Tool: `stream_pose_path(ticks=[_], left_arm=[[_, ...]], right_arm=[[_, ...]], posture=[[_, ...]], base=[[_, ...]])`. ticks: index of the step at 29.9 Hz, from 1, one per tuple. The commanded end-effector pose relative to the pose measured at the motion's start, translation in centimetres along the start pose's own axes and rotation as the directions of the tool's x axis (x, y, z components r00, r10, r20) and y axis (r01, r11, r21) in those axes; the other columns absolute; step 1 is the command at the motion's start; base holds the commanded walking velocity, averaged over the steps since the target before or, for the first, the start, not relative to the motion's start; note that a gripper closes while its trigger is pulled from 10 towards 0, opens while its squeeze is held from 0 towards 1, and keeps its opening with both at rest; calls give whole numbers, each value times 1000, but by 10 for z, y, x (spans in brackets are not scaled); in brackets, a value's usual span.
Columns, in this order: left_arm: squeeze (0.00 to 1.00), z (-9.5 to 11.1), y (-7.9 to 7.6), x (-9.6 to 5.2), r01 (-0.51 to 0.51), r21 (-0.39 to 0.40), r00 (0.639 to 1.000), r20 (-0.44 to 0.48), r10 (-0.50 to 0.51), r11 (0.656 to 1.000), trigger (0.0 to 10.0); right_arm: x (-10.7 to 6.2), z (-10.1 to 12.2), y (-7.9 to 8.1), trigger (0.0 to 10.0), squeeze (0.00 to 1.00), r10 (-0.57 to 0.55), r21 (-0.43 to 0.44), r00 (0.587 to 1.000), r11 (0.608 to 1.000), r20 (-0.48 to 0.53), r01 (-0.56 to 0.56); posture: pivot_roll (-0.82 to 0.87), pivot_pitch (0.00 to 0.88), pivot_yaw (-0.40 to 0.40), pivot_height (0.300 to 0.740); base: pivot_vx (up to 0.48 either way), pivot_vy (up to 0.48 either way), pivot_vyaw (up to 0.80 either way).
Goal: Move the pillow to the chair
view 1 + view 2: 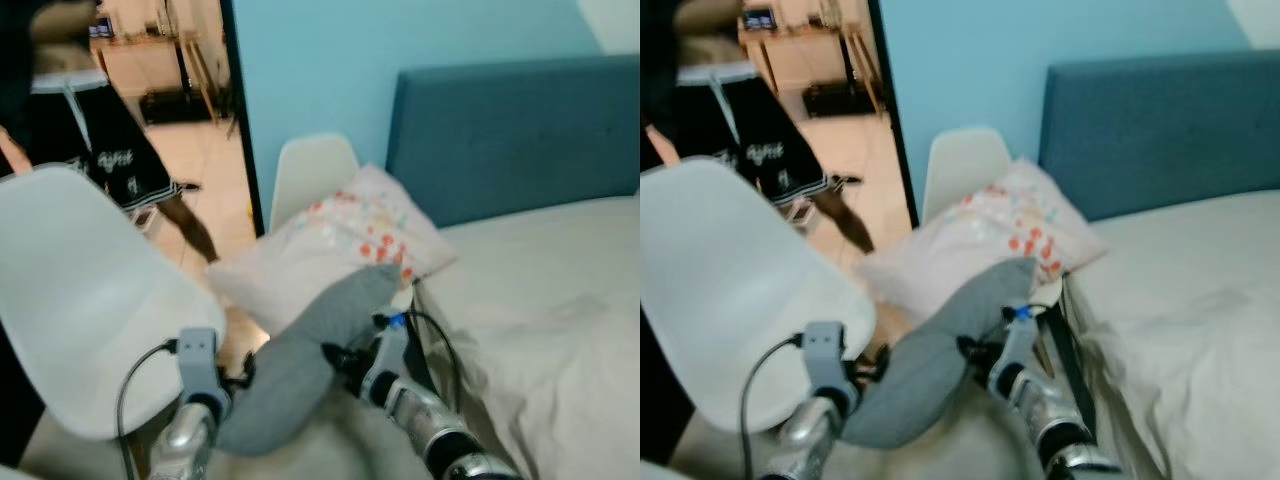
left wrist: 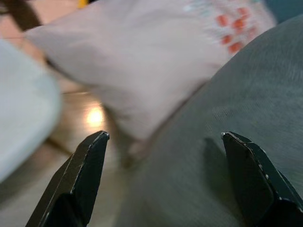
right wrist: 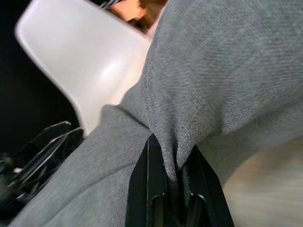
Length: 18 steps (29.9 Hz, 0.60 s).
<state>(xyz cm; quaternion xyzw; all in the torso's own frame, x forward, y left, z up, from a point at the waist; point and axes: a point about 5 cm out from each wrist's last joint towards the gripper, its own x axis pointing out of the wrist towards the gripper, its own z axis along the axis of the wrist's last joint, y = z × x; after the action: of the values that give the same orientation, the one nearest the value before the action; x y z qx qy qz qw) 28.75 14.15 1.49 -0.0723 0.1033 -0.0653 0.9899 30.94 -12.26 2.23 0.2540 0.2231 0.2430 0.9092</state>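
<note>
A grey pillow hangs between my two arms, low in front of me. My right gripper is shut on a pinched fold of its fabric, at the pillow's right side. My left gripper is open, its fingers spread wide against the pillow's left end. The white shell chair stands close on my left, its seat just beside the left gripper. The pillow's lower end sags below the chair's seat edge.
A pink floral pillow lies on a second white chair, beside the bed. That chair stands by the blue wall. A person in dark shorts stands in the doorway at the left.
</note>
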Motion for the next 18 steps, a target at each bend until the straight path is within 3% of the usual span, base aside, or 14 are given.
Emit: stream_pose_path(ticks=[1,14,18], left_arm=[[0,-3,8,-3,-26,10,999,-18,26,1000,10000],[0,-5,14,-2,-92,22,994,-50,93,996,10000],[0,-6,14,-2,-90,24,994,-53,92,996,10000]], right_arm=[[7,10,11,10000,0,58,-27,997,998,52,-56],[8,9,16,10000,0,103,-61,994,993,43,-100],[9,7,16,10000,0,104,-77,994,992,20,-102]], posture=[[-102,22,-1,676],[-99,8,-8,676],[-99,6,-7,676]], base=[[0,0,800],[0,0,800],[0,0,0]])
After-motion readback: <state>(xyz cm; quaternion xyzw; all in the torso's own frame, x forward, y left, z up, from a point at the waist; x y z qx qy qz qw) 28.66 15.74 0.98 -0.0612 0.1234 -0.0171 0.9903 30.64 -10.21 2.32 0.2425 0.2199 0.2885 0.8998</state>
